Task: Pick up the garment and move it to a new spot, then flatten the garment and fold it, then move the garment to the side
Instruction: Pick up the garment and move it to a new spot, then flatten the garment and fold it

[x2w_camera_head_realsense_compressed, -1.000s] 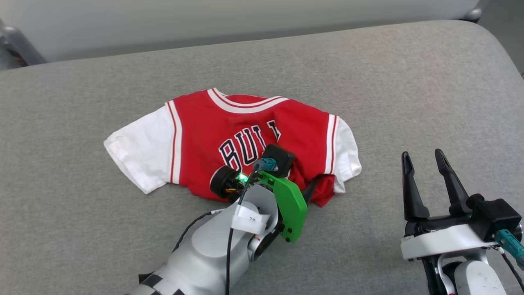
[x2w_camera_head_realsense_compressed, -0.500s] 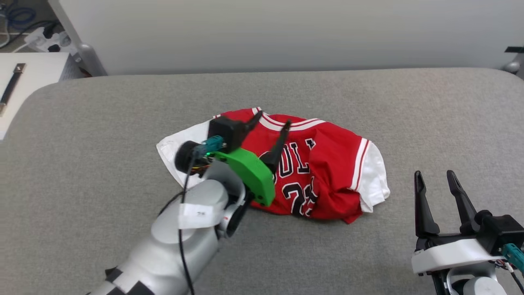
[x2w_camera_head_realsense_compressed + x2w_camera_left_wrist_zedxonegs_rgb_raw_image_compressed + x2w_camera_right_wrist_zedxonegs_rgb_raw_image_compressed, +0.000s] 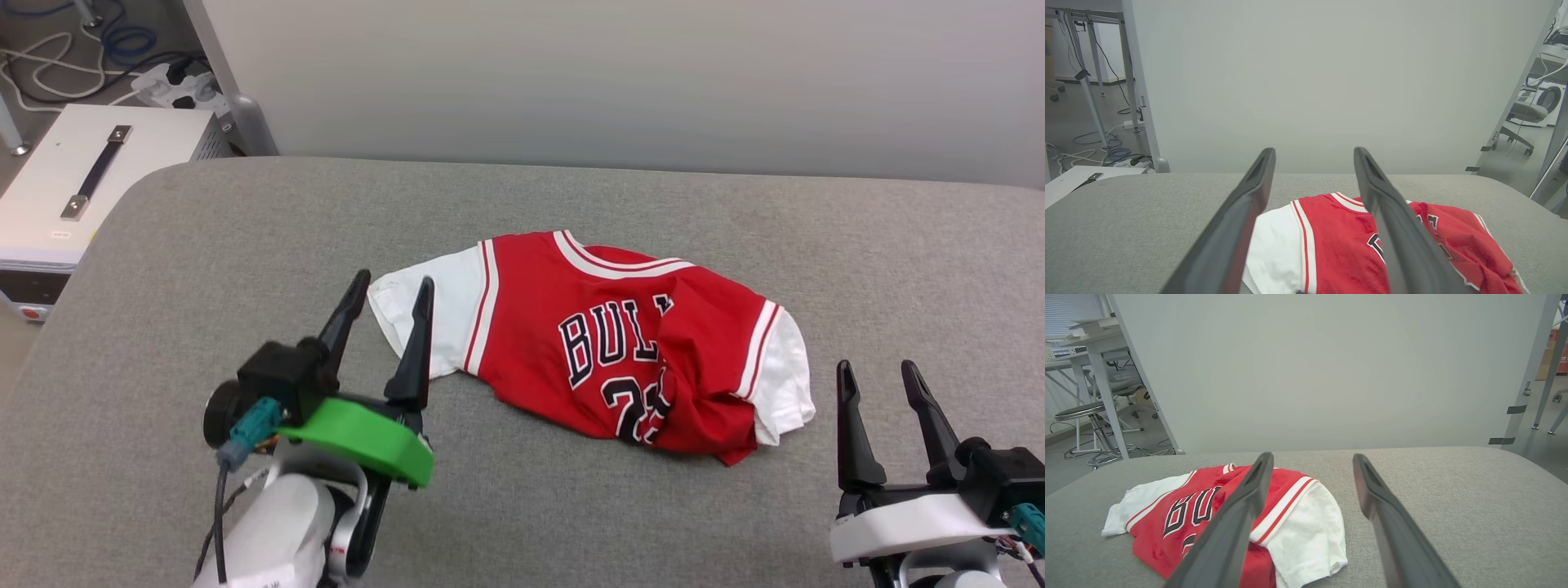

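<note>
The garment (image 3: 604, 343), a red jersey with white sleeves and black lettering, lies crumpled on the grey cushioned surface (image 3: 571, 506), its right half bunched up. My left gripper (image 3: 389, 292) stands open just left of the garment's white left sleeve, nothing between its fingers. In the left wrist view the garment (image 3: 1339, 241) lies below and beyond the open left gripper (image 3: 1312, 153). My right gripper (image 3: 878, 371) stands open at the lower right, apart from the right sleeve. In the right wrist view the garment (image 3: 1188, 510) lies left of the open right gripper (image 3: 1310, 457).
A white box with a handle (image 3: 73, 188) stands off the surface's left edge, with cables (image 3: 98, 49) on the floor behind it. A pale wall panel (image 3: 620, 82) runs along the far edge. Bare cushion lies right of the garment.
My left arm has drawn back off the garment to its left side, open and empty. The head camera has shifted, showing more wall and floor. The right gripper has held still.
</note>
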`<state>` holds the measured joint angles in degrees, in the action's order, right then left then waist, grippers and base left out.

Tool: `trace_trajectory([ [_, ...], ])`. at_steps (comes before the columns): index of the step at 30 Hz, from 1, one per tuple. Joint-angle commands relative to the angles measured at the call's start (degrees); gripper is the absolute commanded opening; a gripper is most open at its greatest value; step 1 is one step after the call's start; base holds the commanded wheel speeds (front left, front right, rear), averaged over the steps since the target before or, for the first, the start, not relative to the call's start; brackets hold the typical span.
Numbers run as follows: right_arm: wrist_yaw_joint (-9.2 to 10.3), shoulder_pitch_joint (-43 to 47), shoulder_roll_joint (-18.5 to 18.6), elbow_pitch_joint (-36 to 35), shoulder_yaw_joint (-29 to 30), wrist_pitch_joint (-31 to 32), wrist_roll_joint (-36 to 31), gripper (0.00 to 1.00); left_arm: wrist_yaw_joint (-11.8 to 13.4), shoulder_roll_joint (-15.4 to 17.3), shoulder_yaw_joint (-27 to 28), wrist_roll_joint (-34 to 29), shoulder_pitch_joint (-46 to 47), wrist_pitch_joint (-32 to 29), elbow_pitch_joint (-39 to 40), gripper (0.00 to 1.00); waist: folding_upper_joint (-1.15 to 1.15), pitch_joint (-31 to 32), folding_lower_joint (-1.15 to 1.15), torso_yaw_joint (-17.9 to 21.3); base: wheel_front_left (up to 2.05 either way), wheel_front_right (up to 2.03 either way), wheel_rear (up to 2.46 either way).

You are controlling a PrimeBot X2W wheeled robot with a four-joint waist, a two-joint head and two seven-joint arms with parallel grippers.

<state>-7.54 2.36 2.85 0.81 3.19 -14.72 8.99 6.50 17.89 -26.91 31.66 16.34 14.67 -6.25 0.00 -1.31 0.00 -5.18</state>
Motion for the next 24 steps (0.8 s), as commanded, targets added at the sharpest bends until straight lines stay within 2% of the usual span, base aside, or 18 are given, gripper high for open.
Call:
trace_trajectory([
  [1,0.05,0.9,0.1,-0.1,0.0,-0.3,-0.1,1.0,-1.0,-0.9,1.3,-2.3,-3.0,0.3,0.9,1.0,0.0,0.1,0.0,0.0,0.0,0.0,0.0],
  [7,0.05,1.1,0.1,0.4,-0.4,-0.3,0.1,1.0,-5.0,-5.6,7.8,-9.3,-10.5,0.3,2.5,1.0,0.0,0.4,0.0,0.3,0.0,0.0,0.0],
  [13,0.05,1.2,0.0,0.8,-0.2,-0.3,0.2,1.0,-9.2,-8.8,13.1,-14.0,-12.1,0.3,2.2,1.0,0.0,0.1,0.0,0.5,0.0,0.0,0.0],
  [17,0.05,0.9,0.1,1.9,1.1,0.3,-0.2,1.0,-10.8,-10.4,16.1,-15.7,-12.0,0.3,2.0,1.0,0.0,-0.5,0.0,0.8,0.0,0.0,0.0],
  [21,0.05,-0.7,1.8,2.7,1.8,6.6,0.1,1.0,-11.9,-11.8,18.8,-17.0,-11.8,0.3,2.0,1.0,0.0,-1.2,0.0,0.8,0.0,0.0,0.0],
  [24,0.05,-2.7,4.4,2.7,1.7,16.1,1.7,1.0,-12.6,-12.5,19.8,-18.0,-11.4,0.3,2.0,1.0,0.0,-2.2,0.0,0.5,0.0,0.0,0.0],
])
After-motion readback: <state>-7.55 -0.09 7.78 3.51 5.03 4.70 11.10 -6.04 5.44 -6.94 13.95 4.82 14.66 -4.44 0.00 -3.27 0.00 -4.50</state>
